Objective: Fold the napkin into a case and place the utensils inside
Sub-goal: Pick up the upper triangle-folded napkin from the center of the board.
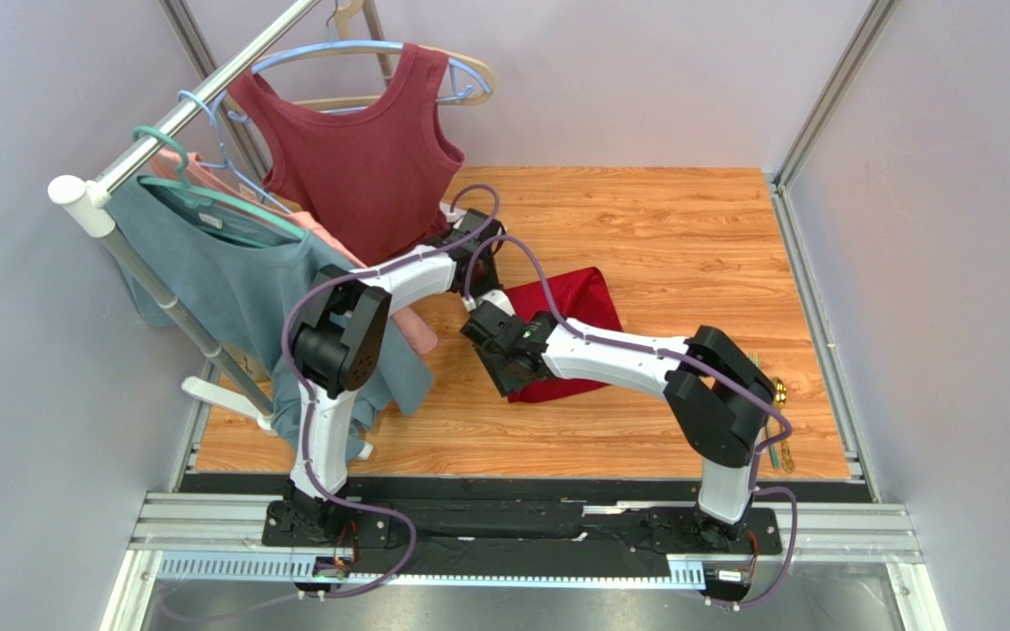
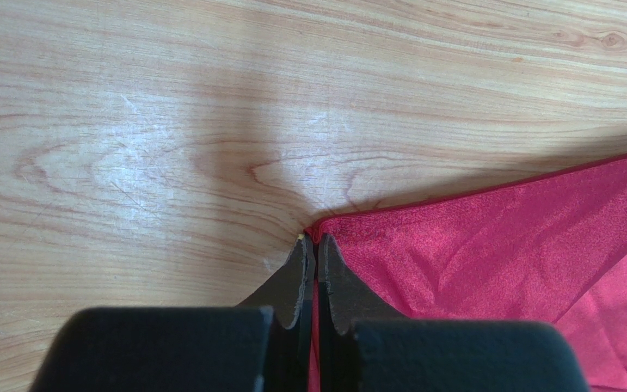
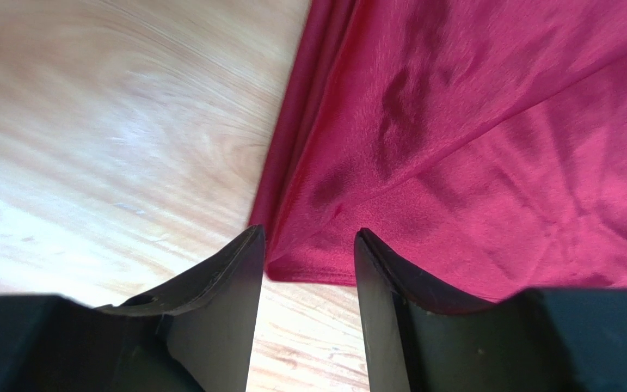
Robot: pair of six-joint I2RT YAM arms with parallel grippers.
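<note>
The napkin is bright crimson with a slight sheen; the table is warm orange-brown wood grain. The sleeveless top is duller maroon, the hanging top grey-teal. The utensils are gold. The left arm and right arm are white with black joints

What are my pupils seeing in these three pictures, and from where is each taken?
Two robot arms, the left arm and the right arm, are bolted to the near edge of a wooden table. The wide picture looks down from above; the other two come from a camera on each wrist. A crimson napkin lies on the table, gold utensils near its right edge, clothes on a rack to the left. The left jaws are shut on a napkin corner; the right jaws stand open over its edge, gripping nothing.
</note>
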